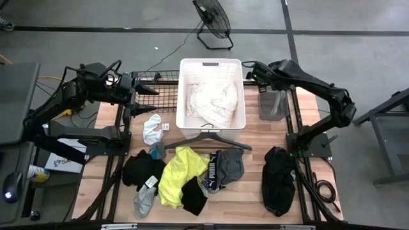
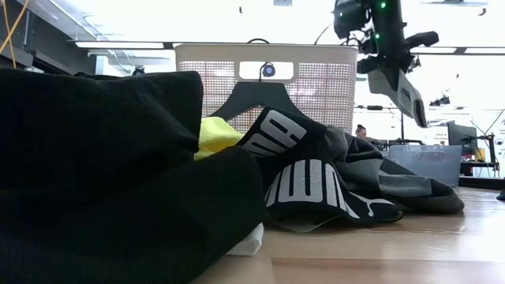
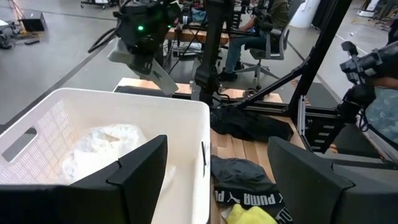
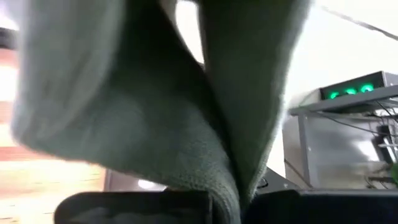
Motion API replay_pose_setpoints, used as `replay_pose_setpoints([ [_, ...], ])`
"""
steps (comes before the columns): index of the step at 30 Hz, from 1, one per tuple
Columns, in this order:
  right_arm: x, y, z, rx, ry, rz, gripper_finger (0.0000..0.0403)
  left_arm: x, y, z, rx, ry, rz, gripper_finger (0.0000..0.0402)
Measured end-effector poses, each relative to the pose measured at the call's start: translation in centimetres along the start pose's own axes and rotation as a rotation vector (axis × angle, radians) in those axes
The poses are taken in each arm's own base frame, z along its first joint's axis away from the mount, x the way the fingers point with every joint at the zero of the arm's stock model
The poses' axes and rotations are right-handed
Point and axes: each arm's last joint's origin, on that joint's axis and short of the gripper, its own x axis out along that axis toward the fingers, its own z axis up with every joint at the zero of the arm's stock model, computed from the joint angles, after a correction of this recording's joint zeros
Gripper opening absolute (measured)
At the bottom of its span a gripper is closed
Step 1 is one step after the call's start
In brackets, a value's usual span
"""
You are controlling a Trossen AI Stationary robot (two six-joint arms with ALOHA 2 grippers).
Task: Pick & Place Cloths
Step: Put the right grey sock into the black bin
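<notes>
Black cloth [image 2: 95, 173] fills the near left of the low view, lying on the table [image 2: 379, 252]. Behind it I see a neon yellow cloth [image 2: 215, 134], a printed black cloth [image 2: 316, 185] and the hanger [image 2: 252, 93] against the basket [image 2: 264, 75]. Bare wood lies open to the right.

From the high view, I read the right gripper [image 1: 261, 84] just beside the basket's right rim, clamped on a grey cloth [image 1: 273, 105] hanging over the table's far right. I read the left gripper [image 1: 150, 91], fingers apart and holding nothing, left of the basket. White lacy cloth [image 1: 211, 105] lies inside. Remaining cloths crowd the near edge; another black cloth [image 1: 278, 181] lies apart at right.

Left wrist view: the spread fingers [image 3: 140, 168] frame the basket rim.

Right wrist view: grey cloth fills the frame, pinched between the closed fingers.
</notes>
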Motion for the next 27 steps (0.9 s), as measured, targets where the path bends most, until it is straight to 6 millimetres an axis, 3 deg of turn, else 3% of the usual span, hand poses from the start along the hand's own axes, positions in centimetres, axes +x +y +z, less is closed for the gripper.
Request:
replay_pose_setpoints([
  [8, 3.1, 1.4, 0.8, -0.04, 0.095, -0.018, 0.0004, 0.0, 0.0, -0.1, -0.018, 0.01, 0.0, 0.0273],
  [16, 8.0, 2.4, -0.5, -0.046, 0.175, 0.008, 0.0004, 0.0, 0.0, -0.1, -0.033, 0.01, 0.001, 0.0273],
  [27, 12.0, 3.3, -2.9, -0.067, 0.22, 0.049, 0.0004, 0.3, 0.1, -0.1, -0.036, 0.018, 0.004, 0.0273],
])
